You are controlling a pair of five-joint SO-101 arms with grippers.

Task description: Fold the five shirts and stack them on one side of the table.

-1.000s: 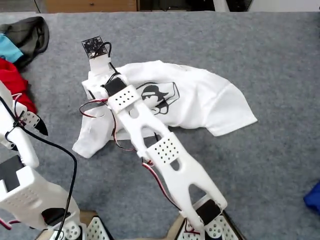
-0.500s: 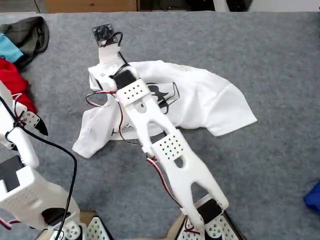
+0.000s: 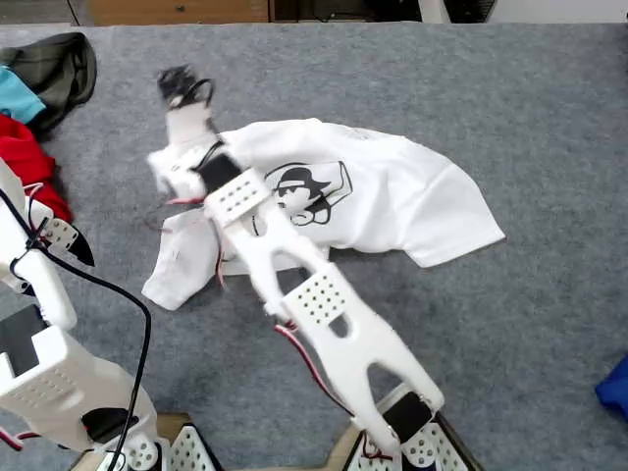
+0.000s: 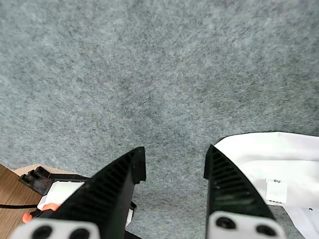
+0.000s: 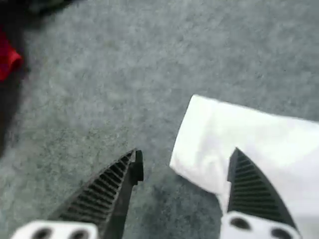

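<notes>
grey felt table all round. nearest the bases, the left gripper hangs open over plain felt, with a shirt edge just beside one jaw. the white shirt lies long-ways across the table. farther out, the right gripper is spread open too, a shirt corner between its jaws, so i'd say that arm's better placed to grab.

The grey table beyond and right of the white shirt offers passage; a clothes pile blocks the far left corner.
</notes>
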